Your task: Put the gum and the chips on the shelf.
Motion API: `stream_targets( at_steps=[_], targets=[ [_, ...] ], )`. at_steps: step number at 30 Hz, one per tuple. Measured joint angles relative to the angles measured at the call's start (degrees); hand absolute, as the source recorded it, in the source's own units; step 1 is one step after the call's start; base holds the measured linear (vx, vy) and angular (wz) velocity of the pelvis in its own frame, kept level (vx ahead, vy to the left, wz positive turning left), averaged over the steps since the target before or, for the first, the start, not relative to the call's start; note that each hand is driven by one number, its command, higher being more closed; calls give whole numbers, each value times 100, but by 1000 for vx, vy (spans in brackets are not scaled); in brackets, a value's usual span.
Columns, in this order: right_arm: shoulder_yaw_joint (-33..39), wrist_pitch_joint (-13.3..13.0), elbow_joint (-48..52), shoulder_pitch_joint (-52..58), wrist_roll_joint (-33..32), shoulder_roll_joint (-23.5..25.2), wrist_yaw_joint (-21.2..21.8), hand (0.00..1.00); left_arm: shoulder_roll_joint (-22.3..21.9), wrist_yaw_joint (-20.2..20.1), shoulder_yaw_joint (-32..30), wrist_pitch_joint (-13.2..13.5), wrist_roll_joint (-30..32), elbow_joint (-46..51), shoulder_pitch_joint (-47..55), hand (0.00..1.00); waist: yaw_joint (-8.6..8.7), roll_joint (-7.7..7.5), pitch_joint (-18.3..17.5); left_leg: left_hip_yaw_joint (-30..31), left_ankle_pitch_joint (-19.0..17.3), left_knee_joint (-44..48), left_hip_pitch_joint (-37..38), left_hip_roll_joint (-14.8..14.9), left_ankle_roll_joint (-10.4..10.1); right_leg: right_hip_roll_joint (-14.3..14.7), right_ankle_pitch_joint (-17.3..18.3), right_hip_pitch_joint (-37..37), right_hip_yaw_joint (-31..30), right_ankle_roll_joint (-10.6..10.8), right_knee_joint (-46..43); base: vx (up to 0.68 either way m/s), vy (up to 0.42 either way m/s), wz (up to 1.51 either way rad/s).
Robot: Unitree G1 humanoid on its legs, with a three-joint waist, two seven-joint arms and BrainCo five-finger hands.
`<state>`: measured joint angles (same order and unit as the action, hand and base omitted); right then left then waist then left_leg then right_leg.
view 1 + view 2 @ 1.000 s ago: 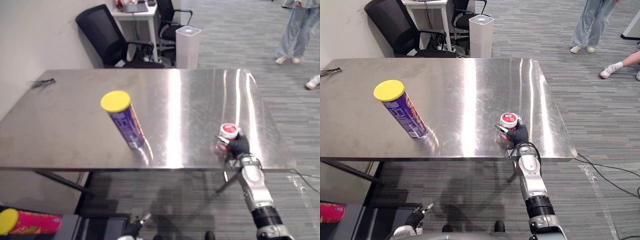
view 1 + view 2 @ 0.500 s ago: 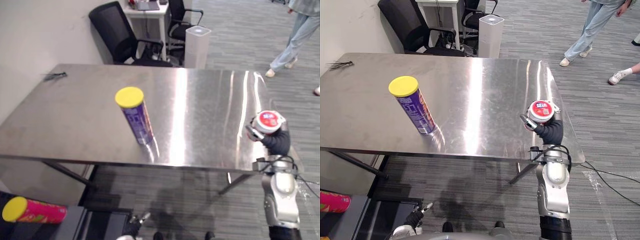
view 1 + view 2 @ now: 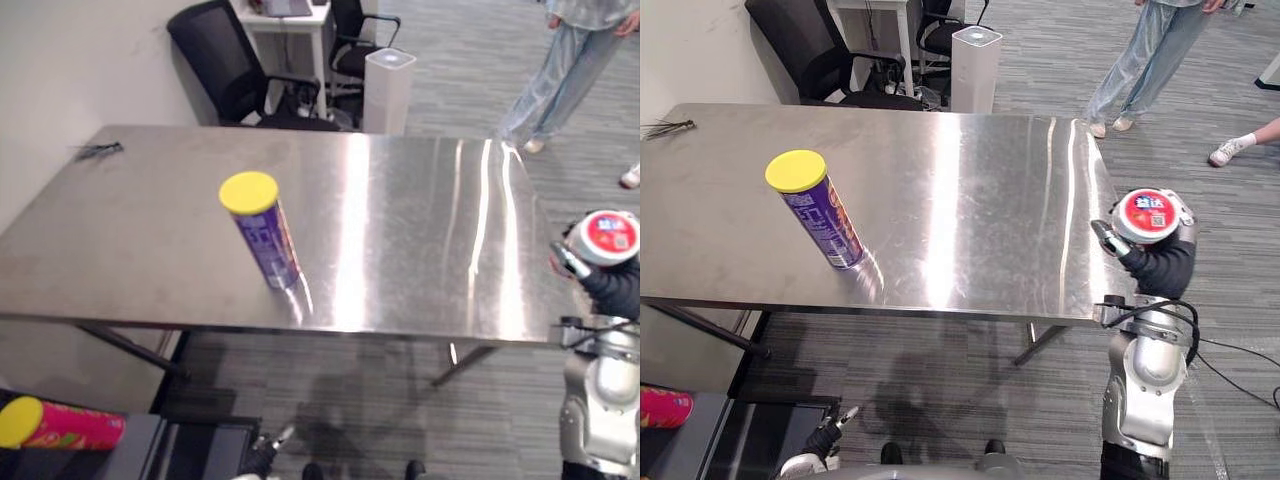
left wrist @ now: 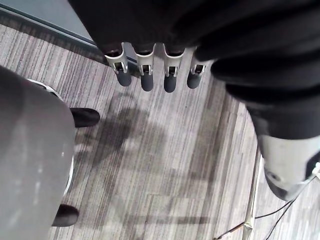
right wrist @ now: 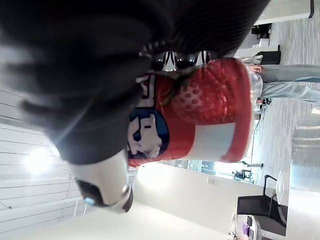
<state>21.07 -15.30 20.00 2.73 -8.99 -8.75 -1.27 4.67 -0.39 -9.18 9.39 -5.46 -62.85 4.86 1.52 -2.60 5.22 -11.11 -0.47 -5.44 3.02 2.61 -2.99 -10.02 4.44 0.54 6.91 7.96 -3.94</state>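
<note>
**Gum in hand, off the table's right edge; chips on the far side**

My right hand (image 3: 1160,268) is wrapped tight round the gum tub (image 3: 1151,214), red lid up, held clear of the steel table (image 3: 970,190) just past its right edge.

The chips can (image 3: 820,215) stands upright near the table's front-left, well apart from that hand and on my left arm's side.

My left hand (image 4: 146,77) hangs low by the floor with its fingers straight, holding nothing.

Below the table's front-left corner a pink can (image 3: 60,425) lies on a dark low unit (image 3: 200,450). I take that unit for the shelf, so the gum goes across.

Beyond the table's far edge are a black chair (image 3: 800,45) and a person (image 3: 1135,60).
</note>
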Motion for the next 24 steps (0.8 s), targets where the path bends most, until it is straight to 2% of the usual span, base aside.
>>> stream_targets(
  at_steps=[8, 12, 14, 16, 18, 19, 20, 21, 22, 23, 24],
  targets=[
    [56, 1, -46, 208, -5, 83, 58, 100, 2, -1, -23, -2, -16, 17, 30, 0, -12, -30, -51, 101, 26, 19, 24, -8, 10, -19, 5, -77, 97, -4, -42, -14, -7, 6],
    [38, 3, -213, 309, -7, 85, 100, 100, 40, -59, -17, -3, -98, 17, 19, 0, 12, -76, -24, 281, -30, 364, -93, -23, -16, -124, 332, 57, 222, -62, -643, -54, -28, 27],
    [-191, 10, -367, 331, -53, 90, 127, 100, 84, -121, -16, -2, -113, 26, -4, 0, 1, -109, 22, 609, -88, 759, -436, 12, -76, -150, 542, 188, 458, -145, -997, -116, -78, 66],
    [-435, 9, -442, 303, -108, 90, 168, 100, 97, -158, -11, -3, -120, 135, -10, 0, -19, -54, 117, 998, -70, 1039, -827, 85, -123, -82, 604, 239, 801, -230, -1117, -149, -106, 88],
    [-755, 12, -565, 187, -260, 82, 183, 100, 116, -213, -12, 3, -137, 252, -10, 0, -77, 51, 206, 1470, 88, 1040, -1190, 137, -260, 1, 709, 362, 1289, -385, -1324, -249, -165, 122],
    [-879, 13, -564, 38, -283, 74, 190, 100, 127, -220, -26, 1, -247, 299, -13, 0, -182, 109, 254, 1494, 127, 798, -1284, 263, -269, 37, 767, 509, 1530, -487, -1438, -242, -192, 98],
    [-938, 14, -564, -74, -283, 57, 194, 100, 139, -219, -33, -4, -349, 314, -18, 0, -252, 118, 281, 1257, 63, 528, -1294, 371, -170, 77, 761, 523, 1722, -523, -1375, -176, -158, 105],
    [-937, 10, -569, -161, -281, 47, 188, 100, 170, -220, -94, -12, -374, 283, -48, 0, -320, 65, 317, 814, -88, 447, -1308, 480, 105, -20, 742, 521, 1984, -641, -1254, -126, -98, 97],
    [-896, 8, -589, -231, -282, 25, 179, 100, 181, -223, -121, -13, -466, 269, -87, 0, -318, 28, 367, 454, -104, 638, -1437, 551, 184, -95, 731, 516, 2184, -684, -1259, -137, -120, 160],
    [-805, 17, -718, -432, -279, -61, 149, 100, 180, -228, -203, -15, -563, 238, -119, 0, -286, 98, 395, -267, -116, 1761, -1796, 769, 330, -231, 729, 483, 2696, -756, -1360, -160, -147, 161],
    [-785, 27, -761, -492, -278, -99, 112, 100, 181, -228, -205, -11, -558, 239, -93, 0, -299, 125, 418, -517, -143, 2403, -1826, 893, 407, -297, 750, 421, 3000, -789, -1434, -159, -160, 161]
  ],
)
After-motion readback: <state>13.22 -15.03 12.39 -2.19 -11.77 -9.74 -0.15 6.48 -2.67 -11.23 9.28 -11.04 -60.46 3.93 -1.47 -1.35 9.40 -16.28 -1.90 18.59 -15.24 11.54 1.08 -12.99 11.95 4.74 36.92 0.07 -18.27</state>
